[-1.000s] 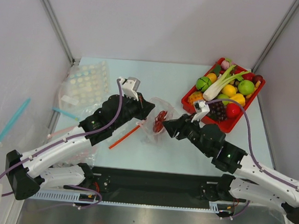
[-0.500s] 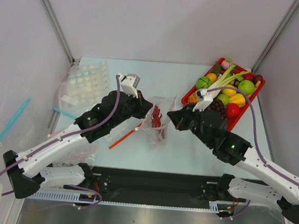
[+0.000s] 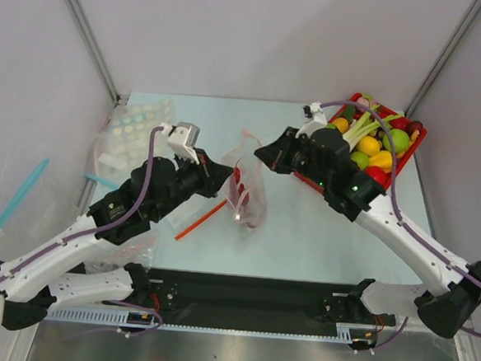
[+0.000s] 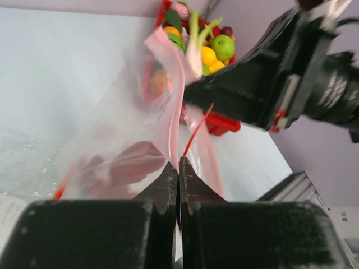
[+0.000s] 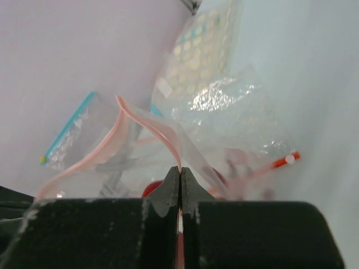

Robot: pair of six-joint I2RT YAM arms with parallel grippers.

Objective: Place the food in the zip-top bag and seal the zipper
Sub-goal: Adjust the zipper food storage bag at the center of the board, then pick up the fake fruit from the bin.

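Top external view: the clear crinkly plastic zip-top bag (image 3: 256,200) hangs between the left gripper (image 3: 221,172) and the right gripper (image 3: 261,154). Each is clamped on its pale pink-red zipper strip (image 4: 171,120), with red toy food (image 3: 240,199) below them inside.

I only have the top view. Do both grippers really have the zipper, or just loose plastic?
Observer: In the left wrist view, the left gripper is shut on the pink zipper strip itself.
Operator: And the right one?
Observer: In the right wrist view, the right gripper is shut on the strip too, right at its tips.
Operator: Is the mouth sealed?
Observer: No. The right wrist view shows the strip's two sides bowing apart from one end, so the mouth gapes.
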